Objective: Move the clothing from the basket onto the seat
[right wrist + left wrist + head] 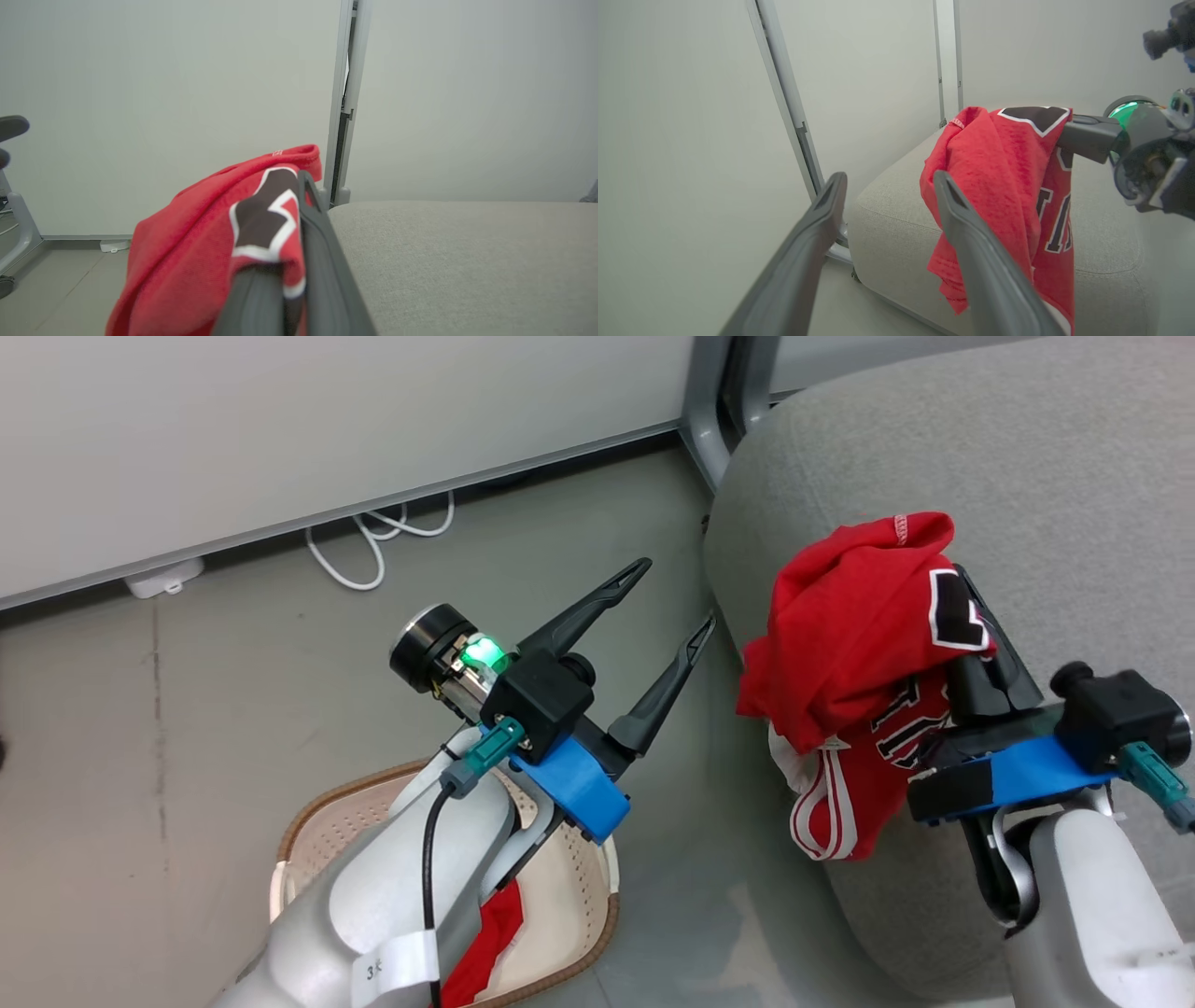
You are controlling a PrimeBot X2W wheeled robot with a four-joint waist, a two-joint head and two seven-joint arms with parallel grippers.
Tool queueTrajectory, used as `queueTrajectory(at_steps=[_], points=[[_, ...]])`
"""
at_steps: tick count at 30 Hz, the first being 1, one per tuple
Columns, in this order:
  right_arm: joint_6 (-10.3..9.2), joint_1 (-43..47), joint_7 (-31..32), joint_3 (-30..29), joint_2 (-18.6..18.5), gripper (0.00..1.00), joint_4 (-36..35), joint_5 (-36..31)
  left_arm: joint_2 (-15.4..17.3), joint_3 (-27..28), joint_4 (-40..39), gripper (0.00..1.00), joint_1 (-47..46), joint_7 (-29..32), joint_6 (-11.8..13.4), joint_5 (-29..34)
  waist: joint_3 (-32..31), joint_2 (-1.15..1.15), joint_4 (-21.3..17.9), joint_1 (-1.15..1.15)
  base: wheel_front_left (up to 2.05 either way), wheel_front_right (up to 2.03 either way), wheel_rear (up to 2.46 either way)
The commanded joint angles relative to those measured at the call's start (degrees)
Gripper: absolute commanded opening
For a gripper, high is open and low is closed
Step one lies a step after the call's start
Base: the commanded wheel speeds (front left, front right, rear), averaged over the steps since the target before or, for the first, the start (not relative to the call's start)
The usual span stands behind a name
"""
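Observation:
A red jersey (854, 616) with black white-edged numerals hangs from my right gripper (966, 588), which is shut on it above the left edge of the grey seat (1046, 467). The cloth droops over the cushion's side. In the right wrist view the jersey (187, 247) is bunched around the closed fingers (322, 242), with the seat (467, 266) beyond. My left gripper (677, 593) stands open and empty above the floor, left of the seat and above the basket (597, 933). A second red garment (490, 933) lies in the basket, partly hidden by my left forearm. The left wrist view shows the jersey (994, 177) and the right gripper (1087, 135).
A white cable (373, 546) and a white adapter (163, 579) lie on the floor by the wall. A grey metal post (705, 411) stands at the seat's far corner. A wheeled foot of the wall panel is at the far left of the right wrist view.

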Motion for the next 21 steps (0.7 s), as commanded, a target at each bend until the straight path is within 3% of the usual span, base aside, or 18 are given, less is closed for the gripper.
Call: queueTrajectory(at_steps=[1, 11, 21], points=[[0.01, 0.98, -0.04, -0.53, 0.19, 0.0, -0.74, 0.18, 0.2, 0.09, -0.18, 1.0, 0.67, -0.16, -0.02, 0.45, 0.62, 0.0, -1.95, 0.0, 0.0, 0.0, 0.0], [0.01, 7.9, -0.04, -4.39, 1.62, 0.0, -5.69, 0.46, -0.3, -2.86, -0.3, 1.0, 1.97, -0.16, -0.03, 0.56, 2.01, 0.0, -6.99, 0.0, 0.0, 0.0, 0.0], [0.01, 8.46, -0.04, -4.97, 2.3, 0.0, -8.15, 0.91, 0.18, -2.27, -1.34, 1.0, 1.26, -0.16, -0.04, 1.21, 2.99, 0.0, -8.39, 0.0, 0.0, 0.0, 0.0]])
